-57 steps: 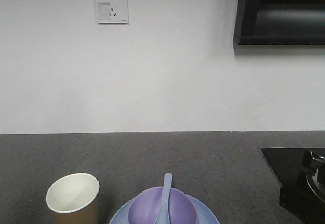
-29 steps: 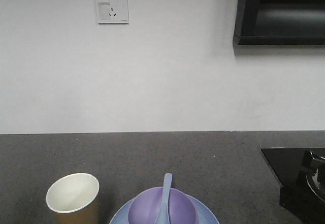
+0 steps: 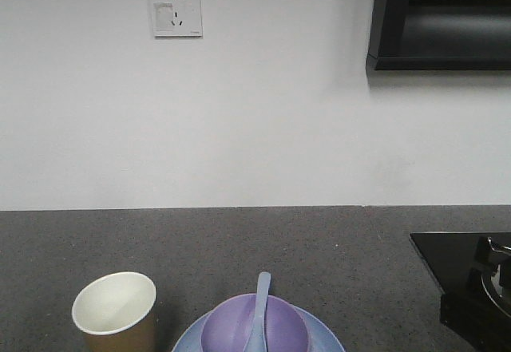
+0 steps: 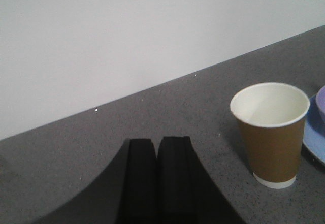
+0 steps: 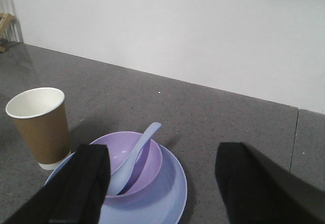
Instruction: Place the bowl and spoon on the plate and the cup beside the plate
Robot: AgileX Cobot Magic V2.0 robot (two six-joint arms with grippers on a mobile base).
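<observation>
Two grippers sit low over the dark speckled countertop [image 5: 228, 117], both holding nothing. In the right wrist view, the right gripper [image 5: 165, 183] has its black fingers [image 5: 86, 183] spread wide apart, nearest the camera, framing the plate [image 5: 175, 186] between them. The lavender bowl [image 5: 150, 155] sits on that pale blue plate, and the spoon [image 5: 134, 155] rests in the bowl with its handle leaning up over the far rim. The cup [image 5: 40, 125] stands upright just beside the plate's left edge. In the left wrist view, the left gripper [image 4: 158, 181] has its two dark fingers pressed together side by side, aimed along the counter, with the cup ahead and to their right. Beyond everything rises a plain white wall [image 3: 263, 112] with a socket plate [image 3: 176, 9].
</observation>
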